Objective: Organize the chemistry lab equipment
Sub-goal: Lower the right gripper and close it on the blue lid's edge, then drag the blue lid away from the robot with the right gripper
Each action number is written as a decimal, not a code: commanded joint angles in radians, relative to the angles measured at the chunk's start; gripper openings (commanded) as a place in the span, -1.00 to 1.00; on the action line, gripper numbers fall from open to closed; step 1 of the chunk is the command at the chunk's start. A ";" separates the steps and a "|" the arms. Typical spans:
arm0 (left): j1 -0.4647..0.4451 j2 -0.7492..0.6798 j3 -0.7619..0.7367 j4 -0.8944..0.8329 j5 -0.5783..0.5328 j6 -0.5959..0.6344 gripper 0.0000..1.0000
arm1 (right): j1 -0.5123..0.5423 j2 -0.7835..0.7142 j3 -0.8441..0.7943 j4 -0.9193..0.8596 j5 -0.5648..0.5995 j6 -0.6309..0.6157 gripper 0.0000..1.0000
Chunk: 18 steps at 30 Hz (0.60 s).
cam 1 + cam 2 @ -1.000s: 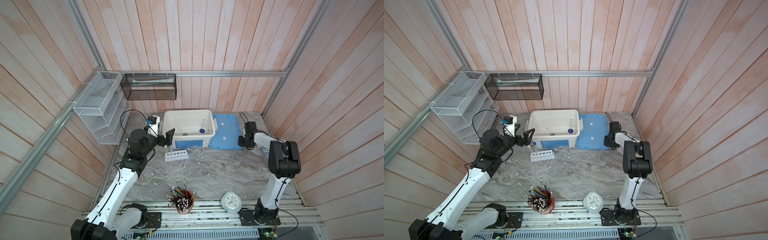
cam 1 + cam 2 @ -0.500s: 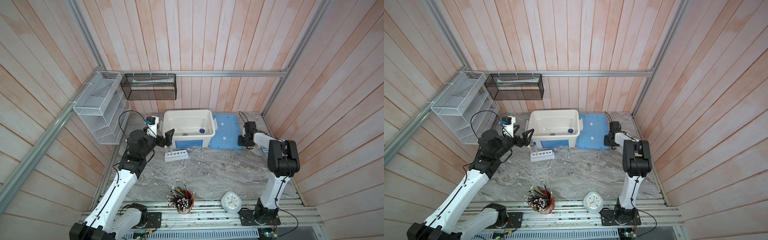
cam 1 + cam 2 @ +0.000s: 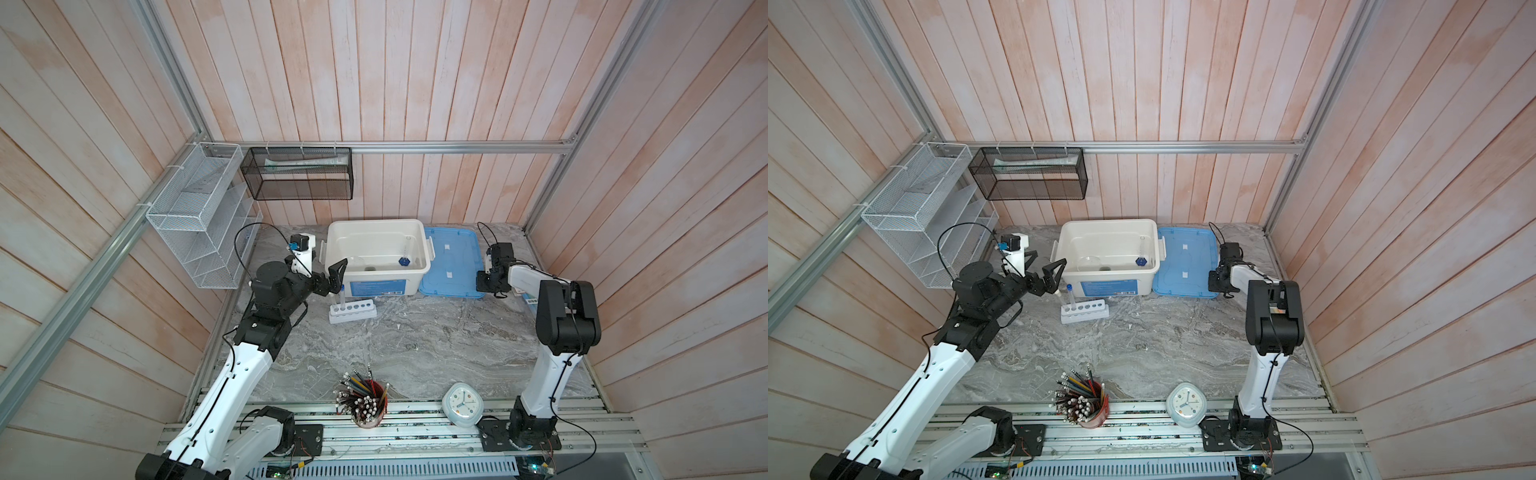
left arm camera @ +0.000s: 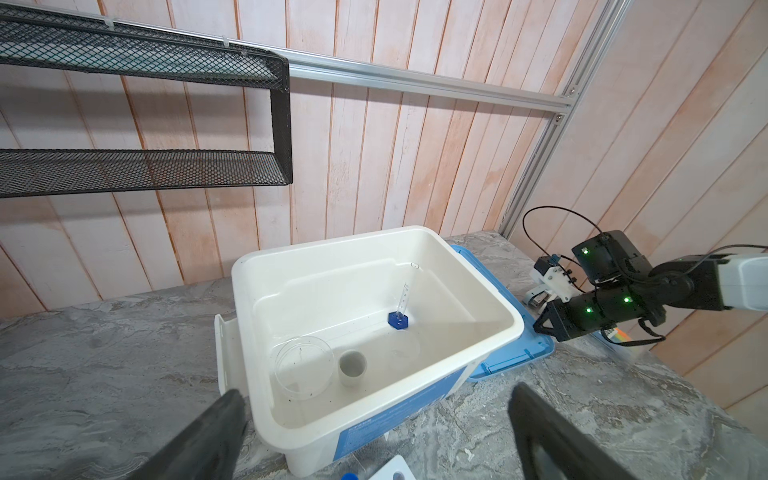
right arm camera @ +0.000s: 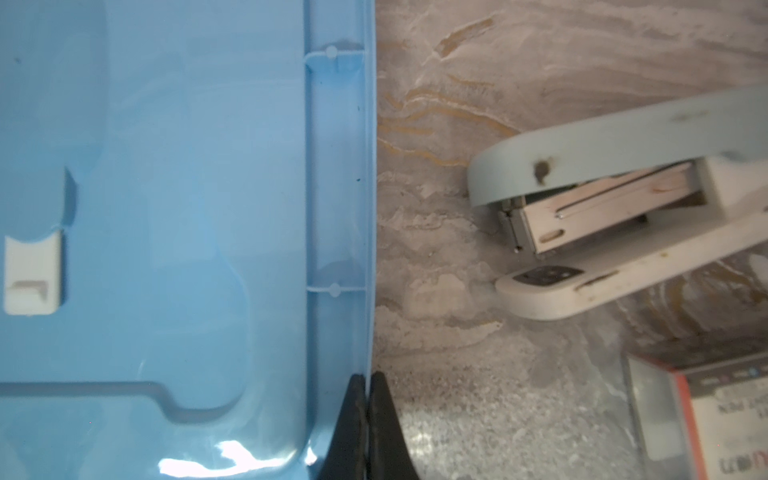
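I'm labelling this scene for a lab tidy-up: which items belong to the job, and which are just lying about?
Job: white rack, capped tube, round dish, small cup, blue-based cylinder, white bin, blue lid.
Lying about: pencil cup, clock, stapler.

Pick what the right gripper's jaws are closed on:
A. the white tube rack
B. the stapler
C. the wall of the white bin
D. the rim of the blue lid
D: in the right wrist view, the right gripper has its two black fingers pinched together over the edge of the blue lid. The stapler lies apart from them, untouched.
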 commanded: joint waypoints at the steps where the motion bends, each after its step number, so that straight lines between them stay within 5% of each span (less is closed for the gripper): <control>1: 0.003 -0.014 -0.012 -0.006 -0.005 -0.013 1.00 | 0.004 -0.065 0.018 -0.061 -0.031 -0.020 -1.00; 18: 0.002 0.043 -0.007 0.043 0.057 -0.021 1.00 | 0.003 -0.337 0.010 -0.238 0.145 0.036 -1.00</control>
